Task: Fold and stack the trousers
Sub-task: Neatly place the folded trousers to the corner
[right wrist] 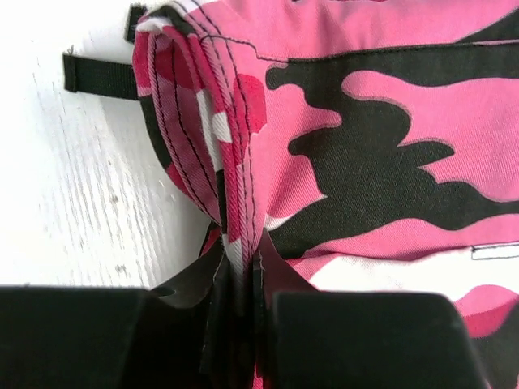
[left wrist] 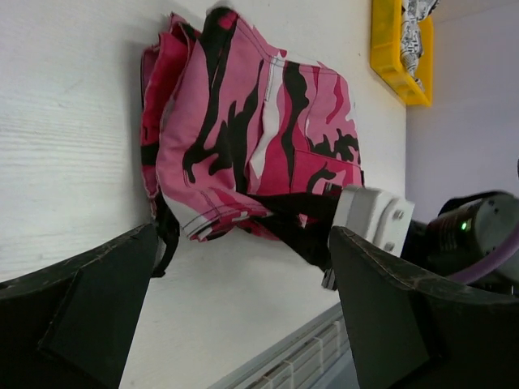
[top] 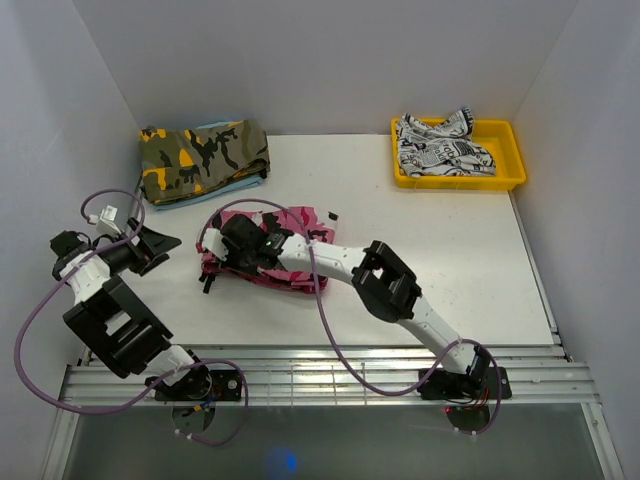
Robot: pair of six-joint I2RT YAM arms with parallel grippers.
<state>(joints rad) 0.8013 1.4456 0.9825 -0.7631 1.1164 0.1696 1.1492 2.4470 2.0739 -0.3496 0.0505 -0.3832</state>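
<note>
The pink, white and black camouflage trousers lie folded in a bundle at the middle of the table. They also show in the left wrist view and fill the right wrist view. My right gripper is shut on the bundle's stacked hem edges, pinched between both fingers. My left gripper is open and empty just left of the bundle, its fingers wide apart over bare table.
A folded olive-and-orange camouflage garment on a light blue one lies at the back left. A yellow bin at the back right holds a white garment with black print. A metal rail runs along the near edge.
</note>
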